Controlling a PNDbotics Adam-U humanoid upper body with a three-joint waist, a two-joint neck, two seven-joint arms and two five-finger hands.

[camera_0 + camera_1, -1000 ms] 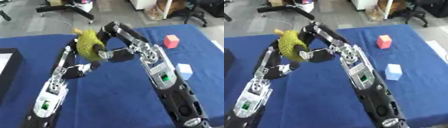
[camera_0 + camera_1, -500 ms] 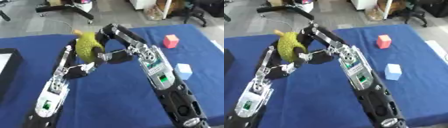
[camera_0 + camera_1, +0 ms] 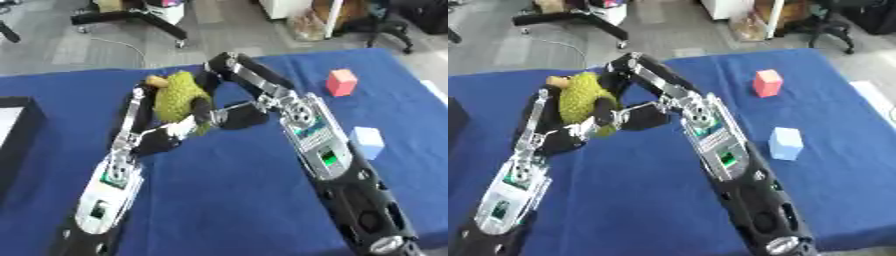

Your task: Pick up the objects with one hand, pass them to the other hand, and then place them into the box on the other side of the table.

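A green spiky fruit toy (image 3: pixel 178 99) with a brown stem hangs above the blue table (image 3: pixel 236 200), left of centre. My left hand (image 3: pixel 166 137) is beneath it, its fingers curled round the lower side. My right hand (image 3: pixel 212 79) reaches back from the right and closes on the toy's upper right side. Both hands point nearly level, and where each hand touches the toy is partly hidden. A black box (image 3: pixel 31 117) with a pale inside sits at the table's left edge.
A red cube (image 3: pixel 341 82) stands at the far right of the table. A pale blue cube (image 3: pixel 367 142) lies nearer, beside my right arm. Beyond the far edge there is grey floor with chair bases (image 3: pixel 131 17).
The toy and both hands are still at about the same height; both hands stay on it. The cubes have not moved.
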